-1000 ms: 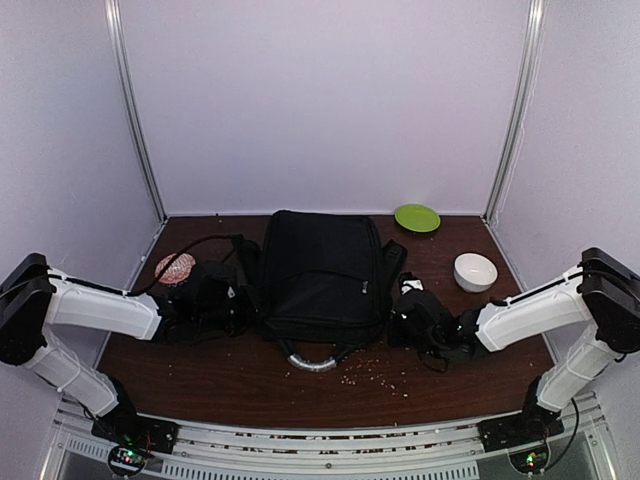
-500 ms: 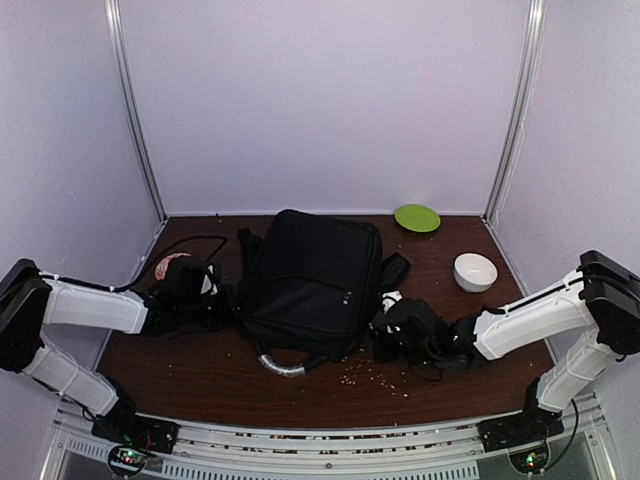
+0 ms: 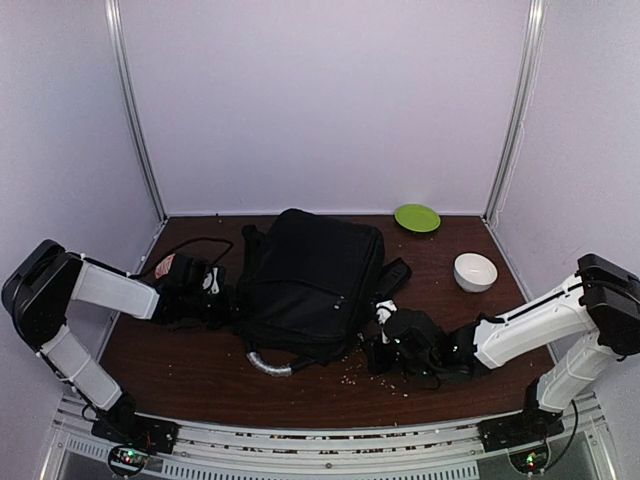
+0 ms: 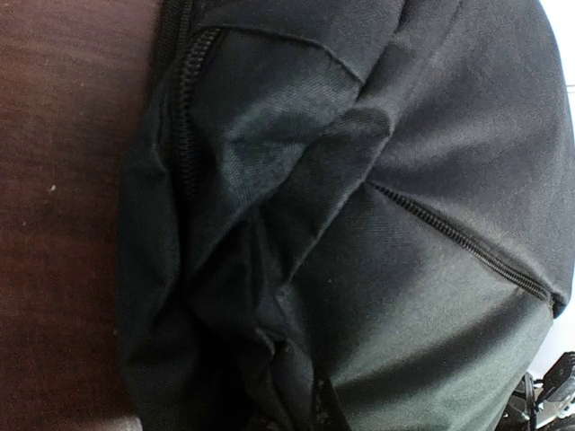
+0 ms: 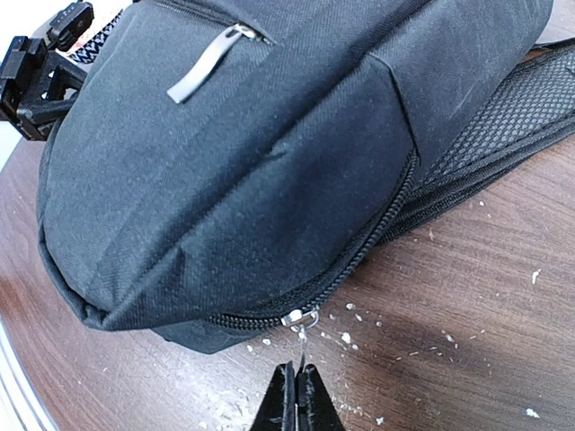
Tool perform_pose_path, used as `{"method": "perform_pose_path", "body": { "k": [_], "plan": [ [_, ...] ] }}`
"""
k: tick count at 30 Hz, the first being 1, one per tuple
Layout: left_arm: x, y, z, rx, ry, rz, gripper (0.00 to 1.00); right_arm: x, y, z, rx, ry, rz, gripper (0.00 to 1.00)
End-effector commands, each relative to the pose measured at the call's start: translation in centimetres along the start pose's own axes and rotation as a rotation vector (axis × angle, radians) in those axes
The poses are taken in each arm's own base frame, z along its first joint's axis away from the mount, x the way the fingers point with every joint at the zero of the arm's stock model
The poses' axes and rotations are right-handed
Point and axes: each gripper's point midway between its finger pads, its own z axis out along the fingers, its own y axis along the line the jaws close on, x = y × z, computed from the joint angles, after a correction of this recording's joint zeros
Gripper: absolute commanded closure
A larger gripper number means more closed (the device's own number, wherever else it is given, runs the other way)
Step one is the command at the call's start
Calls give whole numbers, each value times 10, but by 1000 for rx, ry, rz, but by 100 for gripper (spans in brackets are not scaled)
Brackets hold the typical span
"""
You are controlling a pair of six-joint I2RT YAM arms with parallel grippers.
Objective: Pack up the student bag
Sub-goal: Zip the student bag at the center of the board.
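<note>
The student bag (image 3: 310, 275), a large black backpack, lies flat in the middle of the table. My left gripper (image 3: 222, 300) is pressed into its left side. In the left wrist view bunched black fabric (image 4: 296, 359) of the bag (image 4: 377, 224) covers the fingers, which look shut on a fold of it. My right gripper (image 3: 378, 345) is at the bag's near right corner. In the right wrist view that gripper (image 5: 298, 370) is shut on the thin metal pull of the zip slider (image 5: 301, 318), which sits on the main zip of the bag (image 5: 269, 144).
A green plate (image 3: 417, 217) lies at the back right and a white bowl (image 3: 475, 271) at the right. A pinkish patterned thing (image 3: 165, 266) shows behind the left arm. The bag's grey handle (image 3: 268, 365) sticks out toward me. Pale crumbs (image 3: 375, 375) litter the wood, and a mesh strap (image 5: 530, 99) lies alongside.
The bag has slid and turned to the left and nearer. My left gripper has drawn left with the fabric, and my right gripper has moved left and nearer with the zip pull.
</note>
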Motion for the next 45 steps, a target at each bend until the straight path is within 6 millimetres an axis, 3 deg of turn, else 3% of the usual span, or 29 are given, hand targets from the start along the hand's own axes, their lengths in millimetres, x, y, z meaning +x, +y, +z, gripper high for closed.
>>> {"method": "perform_pose_path", "body": {
  "k": [1,9,17,45],
  "plan": [
    [-8,1,6,-17,-2,15,100,-3,-5,-6,17,-24,13,100],
    [-5,10,1,-43,2,20,100,-12,-39,-11,171,-80,47,100],
    [-2,18,2,-65,13,21,100,-25,-56,-3,227,-108,74,100],
    [4,21,2,-53,34,42,100,-54,-59,18,269,-140,68,100]
  ]
}}
